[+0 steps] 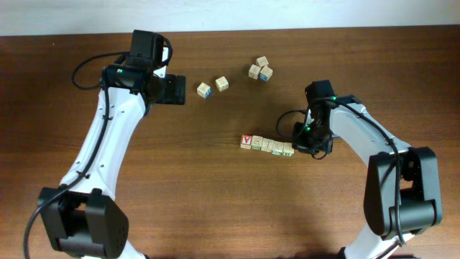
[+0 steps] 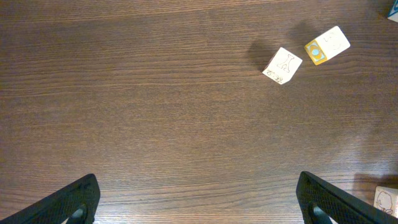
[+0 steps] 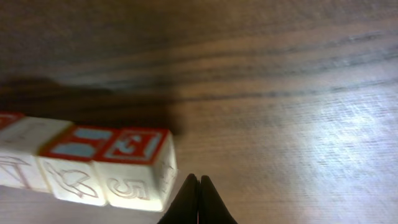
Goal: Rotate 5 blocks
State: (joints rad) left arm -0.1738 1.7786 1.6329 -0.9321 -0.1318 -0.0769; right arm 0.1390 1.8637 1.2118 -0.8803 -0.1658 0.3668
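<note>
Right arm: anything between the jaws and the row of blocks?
Nothing visible. The shut right jaws sit just beside the end block of the row, with only bare table next to them.

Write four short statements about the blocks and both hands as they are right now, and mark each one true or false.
1. The right hand is shut with nothing between its fingers. True.
2. The left hand grips a block. False: it is wide open and holds nothing.
3. The row of blocks lies beside the right hand, with the red-letter block at the end farthest from that hand. True.
4. Every block on the table is in that row. False: five loose blocks lie apart from it, farther up the table.
</note>
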